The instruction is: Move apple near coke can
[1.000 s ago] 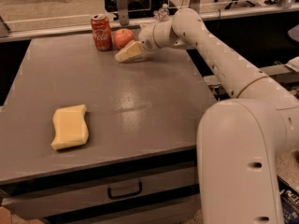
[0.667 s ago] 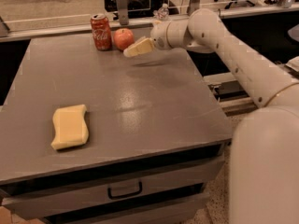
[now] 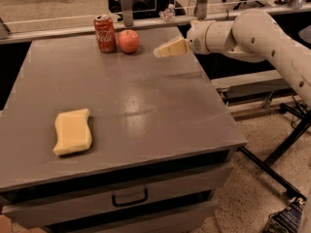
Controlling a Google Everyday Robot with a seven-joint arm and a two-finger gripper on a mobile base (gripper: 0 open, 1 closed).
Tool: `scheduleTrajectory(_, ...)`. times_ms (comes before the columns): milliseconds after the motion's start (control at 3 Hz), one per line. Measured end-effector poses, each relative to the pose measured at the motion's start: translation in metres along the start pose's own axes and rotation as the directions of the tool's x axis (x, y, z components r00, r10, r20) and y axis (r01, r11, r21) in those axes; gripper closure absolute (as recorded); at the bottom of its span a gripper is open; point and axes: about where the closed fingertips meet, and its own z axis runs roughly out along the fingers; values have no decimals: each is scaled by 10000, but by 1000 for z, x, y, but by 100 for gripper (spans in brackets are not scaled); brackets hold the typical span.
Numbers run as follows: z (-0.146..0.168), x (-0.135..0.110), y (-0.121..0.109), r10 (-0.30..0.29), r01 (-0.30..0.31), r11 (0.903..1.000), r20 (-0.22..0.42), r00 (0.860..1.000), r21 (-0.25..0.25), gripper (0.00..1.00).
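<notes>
The red coke can stands upright at the far edge of the grey table. The red-orange apple sits on the table right beside the can, on its right, almost touching it. My gripper hovers above the far right part of the table, to the right of the apple and apart from it, pointing left toward it. It holds nothing. The white arm reaches in from the right.
A yellow sponge lies on the near left of the table. The table has a drawer with a handle in front. A rail and glass partition run behind the table. Office chair legs stand on the floor at right.
The gripper has drawn back to the right, away from the apple. The apple and the can have stayed side by side.
</notes>
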Motion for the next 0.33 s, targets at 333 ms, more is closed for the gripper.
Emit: scheduleTrajectory(333,10,-1,4,-86,87,9998,65,9999,-156,0)
